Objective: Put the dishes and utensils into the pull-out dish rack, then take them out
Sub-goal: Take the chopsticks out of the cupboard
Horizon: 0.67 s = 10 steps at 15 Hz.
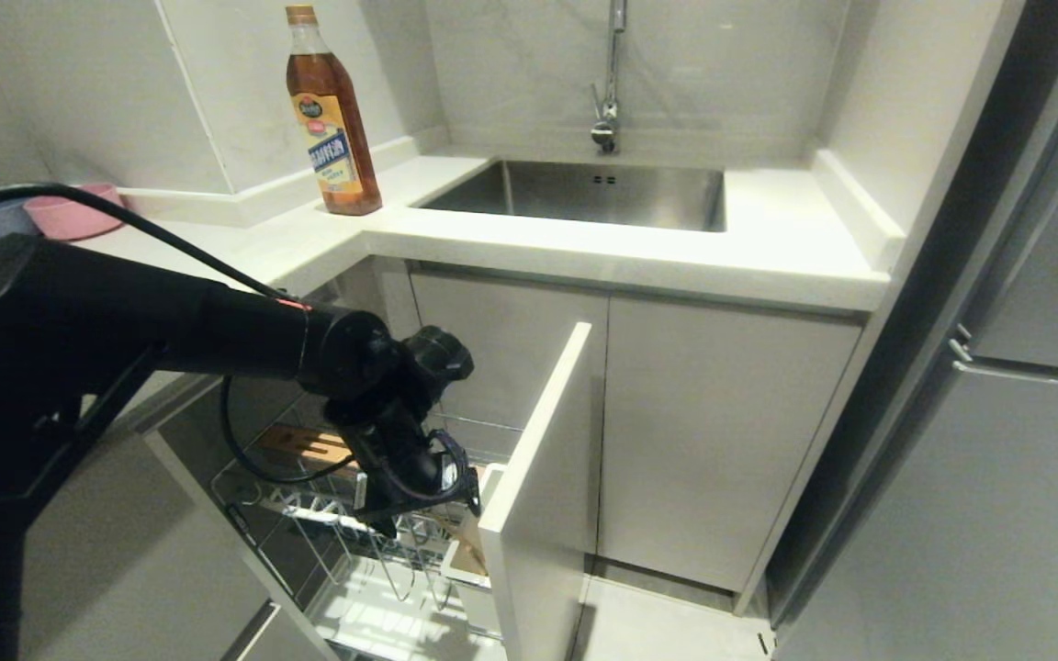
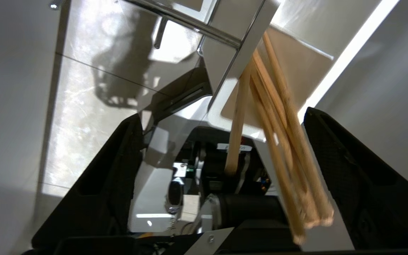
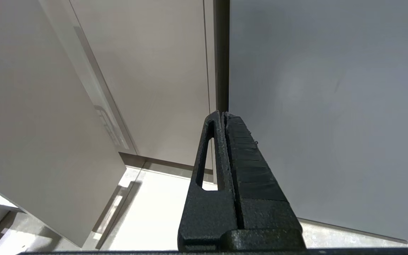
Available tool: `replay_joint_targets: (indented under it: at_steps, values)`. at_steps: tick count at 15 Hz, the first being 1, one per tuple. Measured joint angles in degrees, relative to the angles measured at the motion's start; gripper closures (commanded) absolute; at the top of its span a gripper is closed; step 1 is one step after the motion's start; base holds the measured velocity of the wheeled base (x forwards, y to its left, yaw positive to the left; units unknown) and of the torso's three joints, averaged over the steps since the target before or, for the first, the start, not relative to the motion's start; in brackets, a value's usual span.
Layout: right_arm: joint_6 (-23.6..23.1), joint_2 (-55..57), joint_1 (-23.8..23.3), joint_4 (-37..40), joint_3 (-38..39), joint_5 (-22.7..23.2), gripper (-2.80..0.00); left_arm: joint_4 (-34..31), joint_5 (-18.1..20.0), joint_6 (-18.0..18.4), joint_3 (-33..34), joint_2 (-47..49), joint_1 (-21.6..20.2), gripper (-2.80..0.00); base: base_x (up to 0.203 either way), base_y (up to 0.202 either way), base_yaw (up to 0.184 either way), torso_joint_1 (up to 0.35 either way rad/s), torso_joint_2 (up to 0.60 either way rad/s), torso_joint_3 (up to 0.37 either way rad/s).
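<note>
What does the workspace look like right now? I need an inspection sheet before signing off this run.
Surface: white countertop with a steel sink.
Job's things: pull-out dish rack drawn open; chopsticks standing in its white holder, apart from both fingers.
Clutter: oil bottle; pink bowl.
Grippers: left claw open around the chopsticks; right claw shut, parked by the cabinets.
Cables: black cable along the left arm.
Surroundings: faucet, cabinet doors.
</note>
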<state>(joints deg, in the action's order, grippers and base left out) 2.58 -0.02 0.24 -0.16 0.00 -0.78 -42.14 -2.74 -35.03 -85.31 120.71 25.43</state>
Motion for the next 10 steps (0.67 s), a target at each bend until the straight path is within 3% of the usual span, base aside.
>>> replay_joint_targets:
  at_steps: [10]
  values:
    - [-0.01, 0.00, 0.00, 0.00, 0.00, 0.00, 0.00, 2.14, 0.21, -1.21, -0.81, 3.24, 0.03, -2.80, 0.000, 0.000, 0.000, 0.000, 0.00, 0.000]
